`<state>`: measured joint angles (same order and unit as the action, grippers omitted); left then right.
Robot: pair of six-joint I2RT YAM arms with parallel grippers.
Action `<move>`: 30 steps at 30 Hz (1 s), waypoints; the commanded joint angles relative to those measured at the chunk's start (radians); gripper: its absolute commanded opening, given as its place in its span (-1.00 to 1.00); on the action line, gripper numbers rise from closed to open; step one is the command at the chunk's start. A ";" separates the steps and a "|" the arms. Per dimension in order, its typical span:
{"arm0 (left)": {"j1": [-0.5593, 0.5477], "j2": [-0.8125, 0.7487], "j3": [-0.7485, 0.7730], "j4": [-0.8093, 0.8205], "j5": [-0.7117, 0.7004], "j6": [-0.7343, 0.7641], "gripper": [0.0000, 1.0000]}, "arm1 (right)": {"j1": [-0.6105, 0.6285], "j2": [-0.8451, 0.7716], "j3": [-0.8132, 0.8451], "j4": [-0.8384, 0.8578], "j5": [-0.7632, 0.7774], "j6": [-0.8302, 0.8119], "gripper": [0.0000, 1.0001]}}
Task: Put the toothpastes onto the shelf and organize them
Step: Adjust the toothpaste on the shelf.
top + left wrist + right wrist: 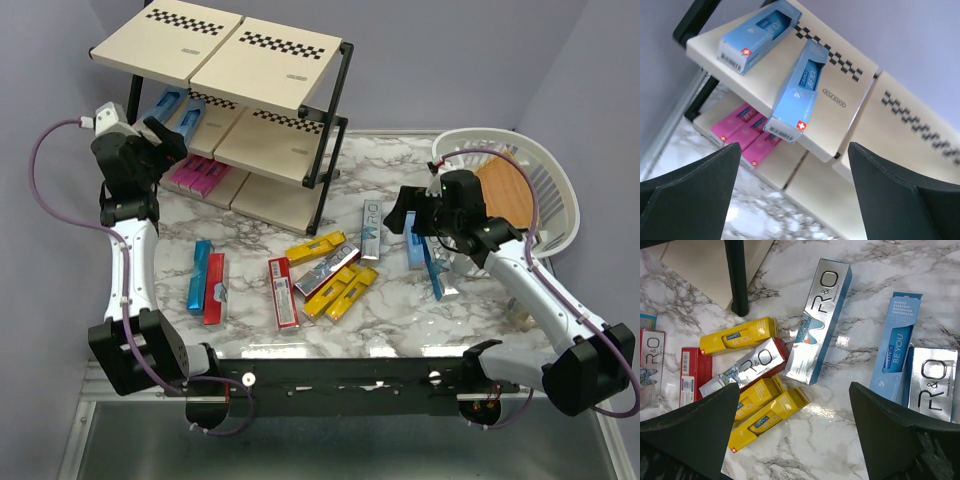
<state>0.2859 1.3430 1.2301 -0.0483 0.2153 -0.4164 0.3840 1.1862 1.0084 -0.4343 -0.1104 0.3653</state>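
Note:
The shelf (250, 60) stands at the back left. Two light blue toothpastes (757, 35) (800, 90) lie on its middle board, the nearer one askew with its end over the board's edge. Pink toothpastes (745, 132) lie on the bottom board. My left gripper (795, 200) hovers open and empty in front of the shelf's left end (165, 140). Yellow boxes (737, 335) (767, 415), silver boxes (820, 320) (932, 382), a light blue box (896, 347) and red boxes (283, 292) lie scattered on the marble table. My right gripper (795, 435) hangs open above them, holding nothing.
A white plastic basket (545, 190) with a wooden board (505, 195) in it sits at the right edge of the table, just behind my right arm. The shelf's black front post (737, 277) stands close to the scattered boxes.

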 commanded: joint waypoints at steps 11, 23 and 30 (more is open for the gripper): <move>0.004 0.030 -0.054 0.037 -0.074 -0.538 0.98 | -0.005 -0.037 -0.039 0.031 -0.029 -0.002 0.96; 0.013 0.119 -0.031 0.133 -0.022 -0.627 0.72 | -0.004 -0.034 -0.040 0.035 -0.018 -0.019 0.96; 0.013 0.150 -0.027 0.142 -0.013 -0.642 0.60 | -0.004 -0.023 -0.034 0.035 -0.017 -0.020 0.96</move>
<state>0.2928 1.4769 1.1755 0.0540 0.1753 -1.0344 0.3840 1.1667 0.9783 -0.4175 -0.1246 0.3641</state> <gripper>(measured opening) 0.838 0.980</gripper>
